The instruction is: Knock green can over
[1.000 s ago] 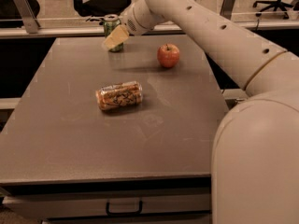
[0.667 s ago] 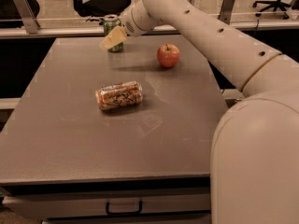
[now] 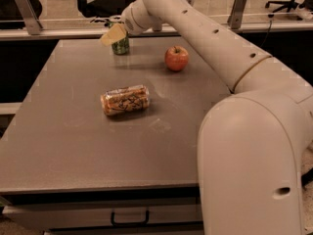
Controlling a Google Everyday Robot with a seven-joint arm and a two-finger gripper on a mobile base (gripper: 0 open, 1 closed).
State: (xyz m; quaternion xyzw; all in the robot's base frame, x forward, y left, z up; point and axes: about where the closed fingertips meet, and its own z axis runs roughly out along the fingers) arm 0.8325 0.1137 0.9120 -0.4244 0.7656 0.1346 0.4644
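The green can (image 3: pixel 121 45) stands upright near the far edge of the grey table (image 3: pixel 73 146), left of centre. Its upper part is hidden behind my gripper (image 3: pixel 113 34), whose pale fingers sit right in front of the can's top, at or touching it. The white arm reaches from the lower right across the table to that spot. An orange-and-white can (image 3: pixel 125 100) with black script lies on its side in the middle of the table.
A red apple (image 3: pixel 176 58) sits to the right of the green can. A rail (image 3: pixel 54 32) with metal posts runs behind the table's far edge, with office chairs beyond. A drawer handle (image 3: pixel 129 219) shows under the front edge.
My gripper has shifted slightly left and stays at the green can's top. The can still stands upright. The other objects have not moved.
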